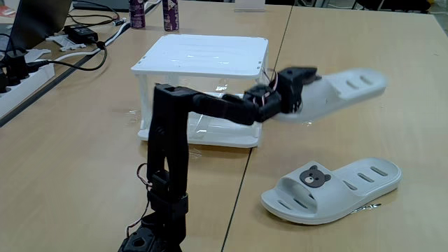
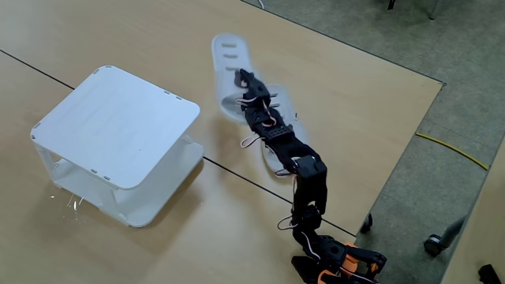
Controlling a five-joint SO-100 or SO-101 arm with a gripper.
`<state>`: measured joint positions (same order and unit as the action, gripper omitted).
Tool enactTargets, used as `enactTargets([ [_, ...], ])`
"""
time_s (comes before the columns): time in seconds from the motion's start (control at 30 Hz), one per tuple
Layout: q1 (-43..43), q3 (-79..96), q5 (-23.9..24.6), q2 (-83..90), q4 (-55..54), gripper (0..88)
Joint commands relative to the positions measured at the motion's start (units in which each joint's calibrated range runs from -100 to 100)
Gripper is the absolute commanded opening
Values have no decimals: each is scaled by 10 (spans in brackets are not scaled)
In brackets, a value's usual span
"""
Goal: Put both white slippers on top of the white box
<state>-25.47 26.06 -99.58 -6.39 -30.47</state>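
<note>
The white box (image 1: 203, 54) stands left of centre on the wooden table, and its flat top is bare in both fixed views (image 2: 118, 126). My gripper (image 1: 295, 89) is shut on one white slipper (image 1: 353, 85). It holds the slipper in the air to the right of the box, about level with the box top. That slipper (image 2: 227, 63) looks blurred, and the gripper (image 2: 246, 85) grips its near end. The other white slipper (image 1: 336, 187) lies flat on the table with its bear badge facing up. My arm partly hides this one (image 2: 268, 160).
Two purple cans (image 1: 170, 14) stand behind the box. A power strip (image 1: 21, 78), an adapter and black cables lie at the back left. The table's edge (image 2: 394, 158) runs close to the arm's base, with carpet and a yellow cable (image 2: 454, 150) beyond.
</note>
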Motion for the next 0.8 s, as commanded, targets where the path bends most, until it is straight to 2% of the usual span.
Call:
enactTargets([
  [0.0,-3,-24,-4,183,49,8],
  [0.17,31,-22,-4,284,94,8],
  [0.4,222,-22,-4,325,99,8],
  [0.6,399,-12,-4,308,99,8],
  [0.67,433,-23,-4,265,98,8],
  [0.77,440,-81,-4,195,98,8],
])
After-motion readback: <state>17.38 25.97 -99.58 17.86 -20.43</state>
